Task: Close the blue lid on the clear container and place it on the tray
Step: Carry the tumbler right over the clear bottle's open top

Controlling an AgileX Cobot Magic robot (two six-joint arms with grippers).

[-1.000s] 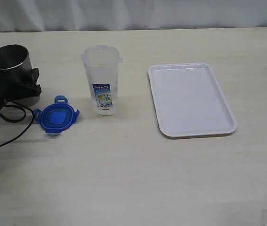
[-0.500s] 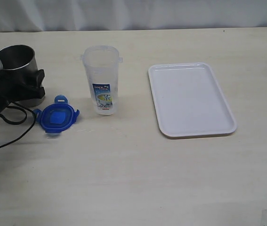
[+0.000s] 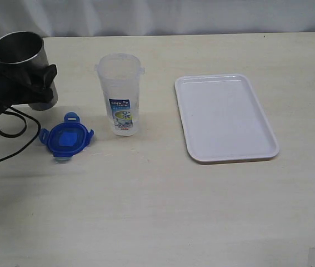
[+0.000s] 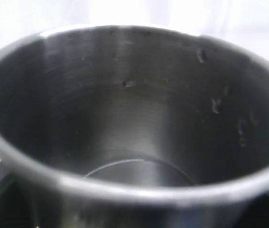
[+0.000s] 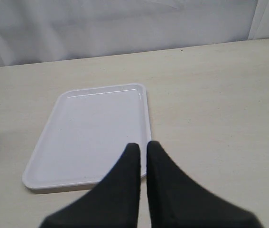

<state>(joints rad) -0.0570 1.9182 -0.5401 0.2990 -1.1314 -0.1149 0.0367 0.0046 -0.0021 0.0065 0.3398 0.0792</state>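
Steel cup [image 3: 18, 47] clamped in left gripper [image 3: 32, 83], far left, just beyond lid [image 3: 66, 138]: if slipped, could strike lid or container [image 3: 120, 94]. Right gripper [image 5: 141, 149] pressed together near tray [image 5: 96, 123].

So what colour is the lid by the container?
The lid is bright blue; exterior view.

On the table [image 3: 157, 211], the lid [image 3: 66, 138] lay just left of the upright container [image 3: 120, 94], slightly nearer the front. The tray [image 3: 232, 158] lay well apart to the container's right. The cup [image 3: 21, 53] was far left, behind the lid.
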